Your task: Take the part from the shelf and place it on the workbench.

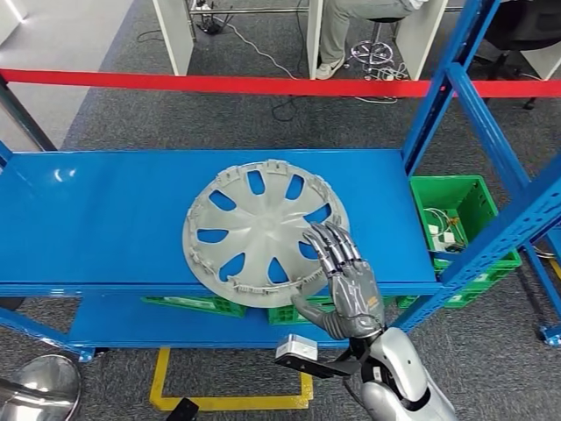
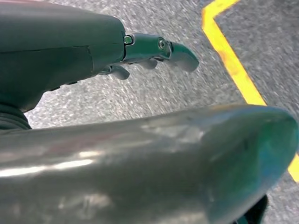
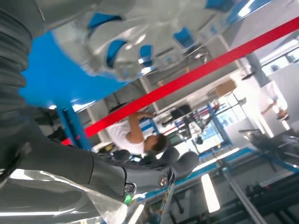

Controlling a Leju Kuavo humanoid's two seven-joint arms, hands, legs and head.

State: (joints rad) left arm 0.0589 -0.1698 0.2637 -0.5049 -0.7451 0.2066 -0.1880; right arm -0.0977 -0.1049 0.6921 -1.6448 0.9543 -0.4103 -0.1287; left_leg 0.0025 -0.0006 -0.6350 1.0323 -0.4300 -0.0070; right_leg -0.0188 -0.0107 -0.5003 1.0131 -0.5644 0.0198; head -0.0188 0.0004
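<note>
The part is a grey wheel cover [image 1: 258,230] lying flat on the blue shelf [image 1: 99,219], with its near rim hanging over the shelf's front edge. My right hand [image 1: 344,276] reaches over the cover's near right side with its fingers stretched out and apart, and its thumb points along the overhanging rim. In the right wrist view the wheel cover [image 3: 116,28] and a finger [image 3: 141,177] of that hand have open space between them. My left hand [image 2: 105,51] hangs over the grey floor, holding nothing, with one finger straight.
A blue upright [image 1: 436,96] rises at the shelf's right end, and a green bin [image 1: 463,210] of small parts stands beyond it. Green crates [image 1: 198,304] sit on the lower shelf. A red barrier tape [image 1: 265,85] runs behind, with a seated person [image 1: 337,35] past it. Yellow floor marking [image 1: 224,402] lies below.
</note>
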